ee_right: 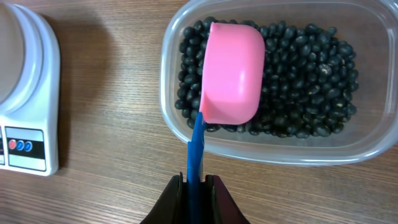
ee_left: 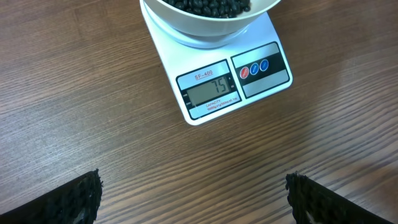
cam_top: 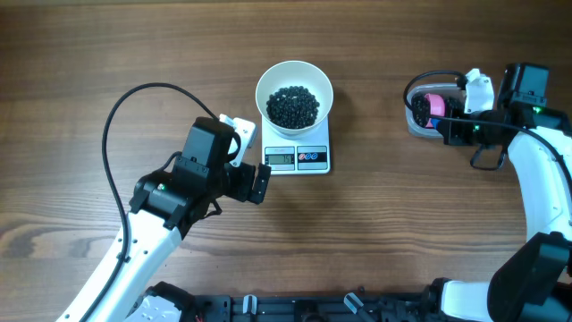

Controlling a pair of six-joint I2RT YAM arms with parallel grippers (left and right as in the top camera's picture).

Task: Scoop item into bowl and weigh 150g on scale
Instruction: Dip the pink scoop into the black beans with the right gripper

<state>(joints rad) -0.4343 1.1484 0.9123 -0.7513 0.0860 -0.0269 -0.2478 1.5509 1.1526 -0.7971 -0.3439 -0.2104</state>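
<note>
L pincer point(ee_left: 196, 204): wide open, empty, above the surface point(cam_top: 89, 54) just in front of scale point(ee_left: 261, 65).
R pincer point(ee_right: 196, 186): closed on blue handle point(ee_right: 196, 146) of pink scoop point(ee_right: 233, 74); scoop sits in clear tub point(ee_right: 273, 152), on top of beans.
Beans point(cam_top: 293, 105): heap in bowl; more in tub.
Bowl point(cam_top: 264, 89): white, on scale.
Display point(ee_left: 210, 92): reads 75.
Tub vs scale: well apart, tub to the right.
</note>
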